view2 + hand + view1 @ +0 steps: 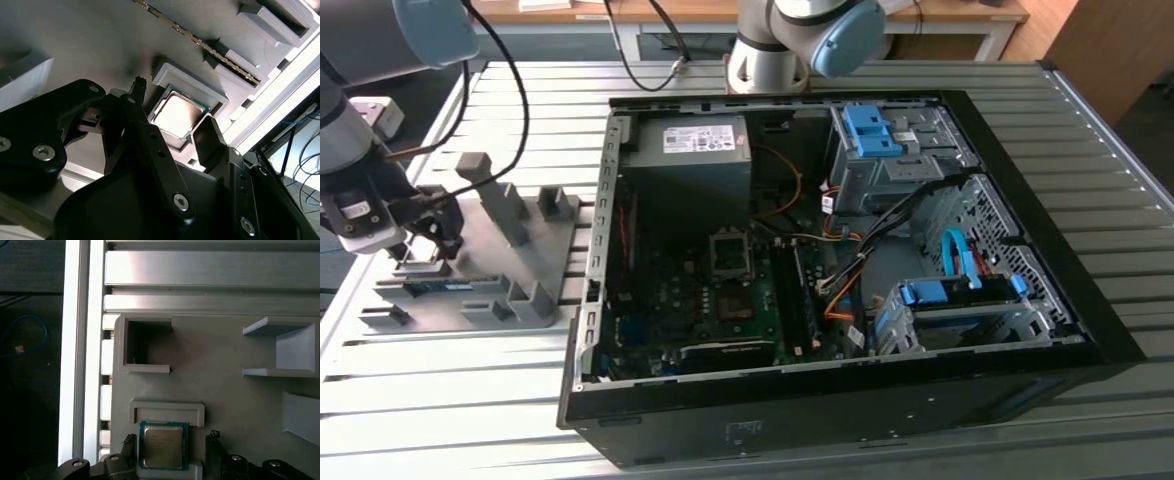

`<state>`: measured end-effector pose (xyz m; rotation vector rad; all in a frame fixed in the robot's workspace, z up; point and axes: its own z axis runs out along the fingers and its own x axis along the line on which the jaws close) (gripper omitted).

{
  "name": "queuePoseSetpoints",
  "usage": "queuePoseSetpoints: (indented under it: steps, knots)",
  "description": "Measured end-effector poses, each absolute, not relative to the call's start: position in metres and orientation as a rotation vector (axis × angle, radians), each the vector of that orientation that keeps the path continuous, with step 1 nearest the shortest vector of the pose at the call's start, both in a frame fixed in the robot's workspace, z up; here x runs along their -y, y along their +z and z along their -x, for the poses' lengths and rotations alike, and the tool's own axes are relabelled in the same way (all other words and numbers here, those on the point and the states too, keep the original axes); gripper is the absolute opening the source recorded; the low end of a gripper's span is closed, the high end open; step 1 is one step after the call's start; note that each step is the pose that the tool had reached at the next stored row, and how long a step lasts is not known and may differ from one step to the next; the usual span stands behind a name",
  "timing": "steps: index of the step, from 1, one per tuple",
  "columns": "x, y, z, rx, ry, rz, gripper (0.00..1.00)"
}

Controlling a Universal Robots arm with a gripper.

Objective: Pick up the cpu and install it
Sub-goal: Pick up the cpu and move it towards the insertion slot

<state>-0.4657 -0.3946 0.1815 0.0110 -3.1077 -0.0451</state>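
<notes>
Hanging over a grey holder tray (520, 235) near the table's (467, 410) edge on the exterior view's left, the end effector (427, 240) points down at the tray's outer part. An open PC case (761, 435) lies flat in the middle of the table, just beside the tray, with its motherboard facing up.

In the second wrist view the cpu (175, 114) sits flat in a shallow square pocket of the tray, silver top up. The end effector (171, 104) straddles it, with one fingertip (137, 85) on either side. Each is clear of the chip's edges, so the jaws stand wide and hold nothing. A memory stick (220, 52) stands on edge in a slot beyond the pocket.

In the first wrist view the cpu (161, 445) lies in its pocket close to the tray's edge, beside the table's slats. The end effector (171, 437) is spread around it, fingertips (129, 440) apart from both sides.
</notes>
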Motion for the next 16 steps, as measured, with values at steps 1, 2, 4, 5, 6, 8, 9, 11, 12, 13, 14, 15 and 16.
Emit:
queuePoseSetpoints:
  steps: [1, 2, 4, 5, 6, 8, 9, 11, 12, 13, 14, 15, 16]
  knots:
    - [0.3946, 0.1814, 0.4657, 3.108, -0.045, -0.011, 0.65]
    - [0.3946, 0.1814, 0.4657, 3.107, -0.045, -0.011, 0.65]
    - [0.3946, 0.1814, 0.4657, 3.107, -0.045, -0.011, 0.65]
    - [0.3946, 0.1814, 0.4657, 3.107, -0.045, -0.011, 0.65]
    - [0.3946, 0.1813, 0.4657, 3.107, -0.045, -0.011, 0.65]
    - [0.3946, 0.1812, 0.4657, 3.107, -0.045, -0.011, 0.65]
    - [0.3946, 0.1812, 0.4657, 3.107, -0.045, -0.011, 0.65]
    - [0.3946, 0.1812, 0.4657, 3.107, -0.045, -0.011, 0.65]
    - [0.3946, 0.1811, 0.4657, 3.107, -0.045, -0.011, 0.64]
    - [0.3946, 0.1811, 0.4657, 3.108, -0.045, -0.011, 0.58]
    - [0.3946, 0.1811, 0.4657, 3.107, -0.045, -0.011, 0.58]
    - [0.3946, 0.1811, 0.4657, 3.107, -0.045, -0.011, 0.52]
    - [0.3946, 0.1811, 0.4657, 3.107, -0.045, -0.011, 0.47]
